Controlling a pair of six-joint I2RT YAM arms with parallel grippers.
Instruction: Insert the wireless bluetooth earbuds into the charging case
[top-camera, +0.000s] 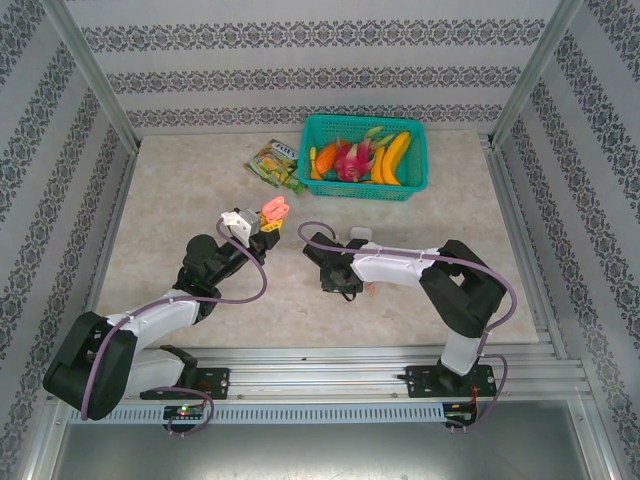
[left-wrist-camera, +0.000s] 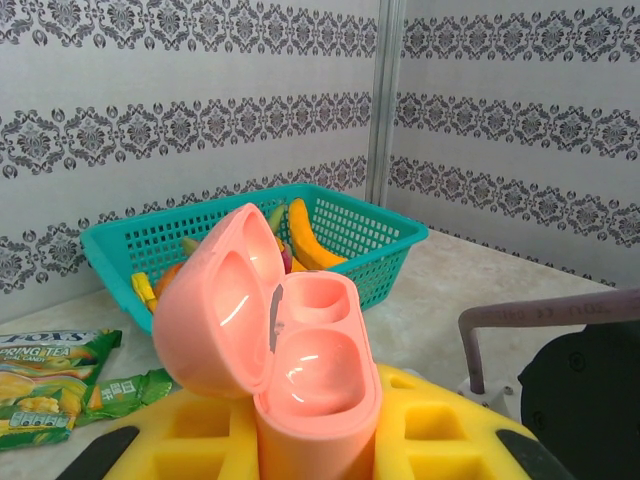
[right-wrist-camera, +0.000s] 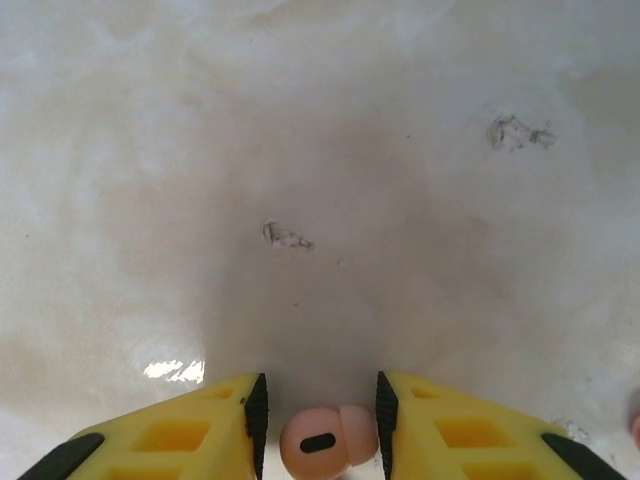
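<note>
On the left, the left end effector (left-wrist-camera: 318, 440) is clamped on a glossy pink plastic charging case (left-wrist-camera: 310, 360). It holds the case above the pale marbled counter (top-camera: 180, 200) with the lid swung open and both wells empty. To the right, the right end effector (right-wrist-camera: 320, 420) points down at the counter, yellow fingers partly apart around a small pink earbud (right-wrist-camera: 325, 445) whose long axis runs across the gap. The earbud is not pinched yet. The case waits nearby, to this end effector's left.

Bright, even lighting — soft shadows, one small glare patch.
</note>
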